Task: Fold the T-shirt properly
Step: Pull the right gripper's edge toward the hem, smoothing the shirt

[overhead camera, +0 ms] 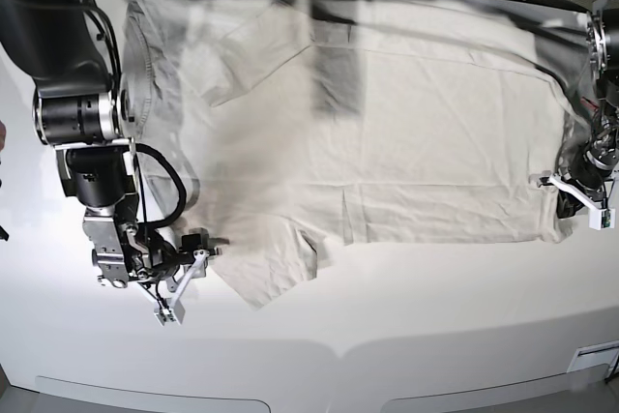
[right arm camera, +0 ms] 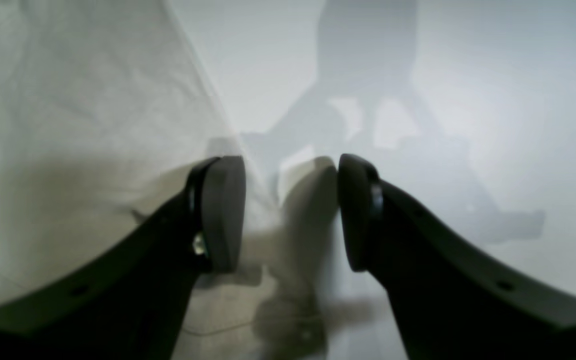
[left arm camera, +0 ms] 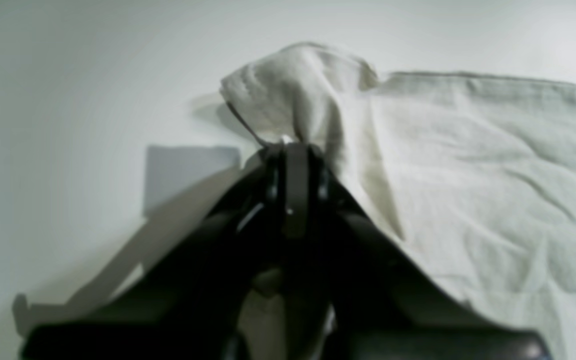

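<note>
Overhead, the white table [overhead camera: 319, 336] carries the shirt [overhead camera: 387, 132] spread flat across its far half. At left the right gripper [right arm camera: 290, 212] stands apart beside a sleeve; at right the left gripper [left arm camera: 293, 150] is clamped on the hem corner.

Left gripper [left arm camera: 288, 145] clamped tight on a bunched corner of the T-shirt [left arm camera: 493, 165], jaws together with no gap. Pinched fabric puffed up in a pale lump above the fingertips, lifted off the white table [left arm camera: 68, 100]. Rest of the cloth spread wrinkled to the right, lying flat. Gripper shadow cast leftward.
</note>
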